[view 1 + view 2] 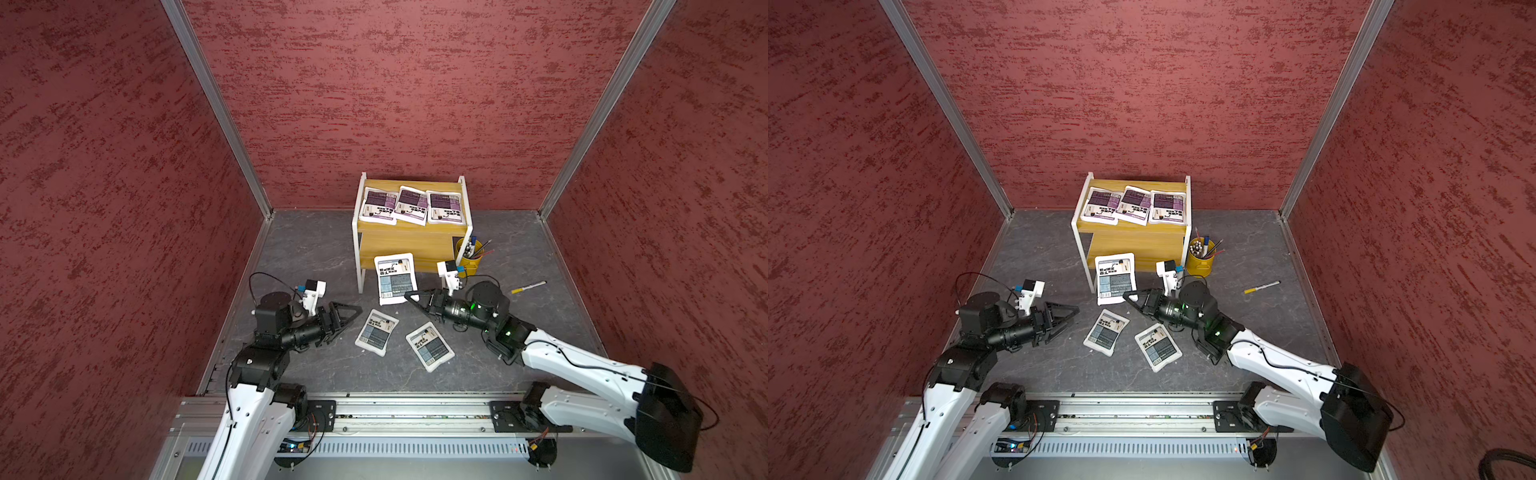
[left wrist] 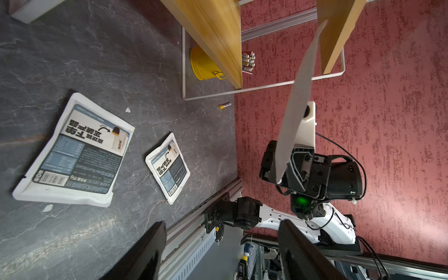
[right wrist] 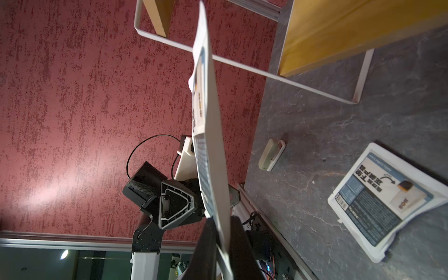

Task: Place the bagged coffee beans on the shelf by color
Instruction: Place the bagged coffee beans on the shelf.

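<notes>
Grey counter [image 1: 316,257] is carrying two pouches [image 1: 377,332]. Right fingers [image 1: 417,298] are pinching another pouch [image 1: 395,276]; left fingers [image 1: 347,307] are gaping empty.

walls [image 1: 415,104]: 3 dark-red mottled panels, closing the back and both sides | corners: 2 aluminium posts [image 1: 218,108] rising from the tabletop's far corners | tabletop [image 1: 316,249]: grey, pale marble veins | near edge: aluminium rail [image 1: 415,409], slotted vent strip [image 1: 395,449] below it | light: soft, even; pale glow [image 3: 60,184] on 1 side wall
</notes>
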`<state>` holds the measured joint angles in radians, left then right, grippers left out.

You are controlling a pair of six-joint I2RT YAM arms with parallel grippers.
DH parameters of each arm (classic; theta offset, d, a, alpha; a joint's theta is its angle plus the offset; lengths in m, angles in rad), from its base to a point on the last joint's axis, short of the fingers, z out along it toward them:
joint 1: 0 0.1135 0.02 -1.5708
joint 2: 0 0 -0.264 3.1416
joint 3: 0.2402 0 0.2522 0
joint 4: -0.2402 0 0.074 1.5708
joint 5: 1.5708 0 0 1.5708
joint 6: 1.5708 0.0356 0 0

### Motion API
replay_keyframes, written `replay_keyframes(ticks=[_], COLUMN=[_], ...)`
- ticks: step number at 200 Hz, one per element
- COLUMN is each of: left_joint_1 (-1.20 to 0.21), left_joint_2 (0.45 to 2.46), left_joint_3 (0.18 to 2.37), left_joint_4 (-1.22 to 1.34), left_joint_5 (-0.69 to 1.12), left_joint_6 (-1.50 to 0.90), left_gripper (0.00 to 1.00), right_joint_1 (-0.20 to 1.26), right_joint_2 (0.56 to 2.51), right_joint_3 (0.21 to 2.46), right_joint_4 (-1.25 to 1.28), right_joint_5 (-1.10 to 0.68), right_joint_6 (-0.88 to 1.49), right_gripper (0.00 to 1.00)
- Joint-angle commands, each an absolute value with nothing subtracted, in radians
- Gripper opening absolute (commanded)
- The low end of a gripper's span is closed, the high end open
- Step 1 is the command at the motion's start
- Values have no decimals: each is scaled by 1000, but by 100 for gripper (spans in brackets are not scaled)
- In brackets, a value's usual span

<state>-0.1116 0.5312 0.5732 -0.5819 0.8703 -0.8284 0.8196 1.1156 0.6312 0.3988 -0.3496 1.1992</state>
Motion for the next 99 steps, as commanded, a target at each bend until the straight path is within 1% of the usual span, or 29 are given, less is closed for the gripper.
replay_keyframes(ticks=[1, 38, 48, 99], left_joint_1=[-102, -100, -101, -98], left_joint_2=[513, 495, 492, 487], left_joint_3=[569, 570, 571, 580], left_joint_4=[-628, -650, -653, -668], left_joint_5=[843, 831, 831, 832], left_joint_6=[-788, -781, -780, -769], left_gripper=[77, 79, 82, 83], right_joint_1=[826, 827, 826, 827], right_joint_2=[1133, 1187, 1203, 1290], right_joint_3=[708, 764, 783, 877], right_joint_4=[355, 333, 315, 278], right_joint_5=[-290, -247, -235, -212], right_joint_6=[1150, 1150, 1148, 1132], right_gripper=[2, 2, 2, 2])
